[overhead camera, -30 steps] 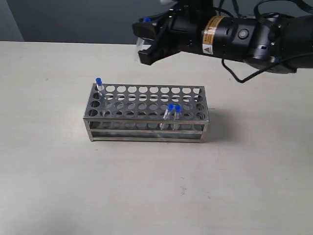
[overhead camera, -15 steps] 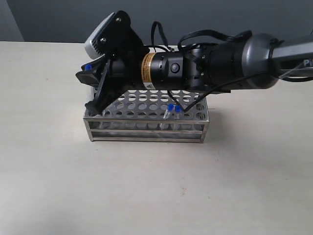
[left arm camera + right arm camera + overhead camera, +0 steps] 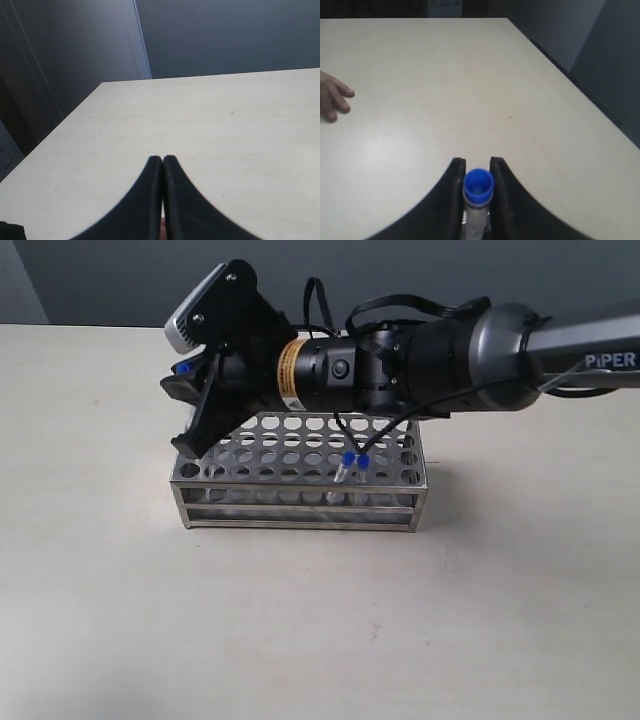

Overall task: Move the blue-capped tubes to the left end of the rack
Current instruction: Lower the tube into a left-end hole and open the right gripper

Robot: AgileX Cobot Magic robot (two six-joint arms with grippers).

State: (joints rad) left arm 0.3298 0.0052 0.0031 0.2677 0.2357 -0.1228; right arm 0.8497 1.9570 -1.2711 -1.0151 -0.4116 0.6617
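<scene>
The steel rack (image 3: 300, 502) stands mid-table. Two blue-capped tubes (image 3: 354, 462) lean side by side in its front row, right of centre. My right arm reaches across over the rack's left end. There my right gripper (image 3: 180, 400) is shut on a third blue-capped tube, its cap (image 3: 183, 369) showing by the fingertips. In the right wrist view that cap (image 3: 479, 186) sits gripped between the right gripper's (image 3: 478, 162) fingers. The rack's back-left corner is hidden behind the gripper. My left gripper (image 3: 162, 159) is shut and empty over bare table, outside the exterior view.
The black right arm (image 3: 420, 355) and its cables lie over the back of the rack. A person's hand (image 3: 332, 100) rests on the table at the edge of the right wrist view. Table edges drop off near both wrist cameras.
My right arm swung from above the rack's back right down to its left end with the tube in its grip. The tube standing at the back-left corner is now covered.
</scene>
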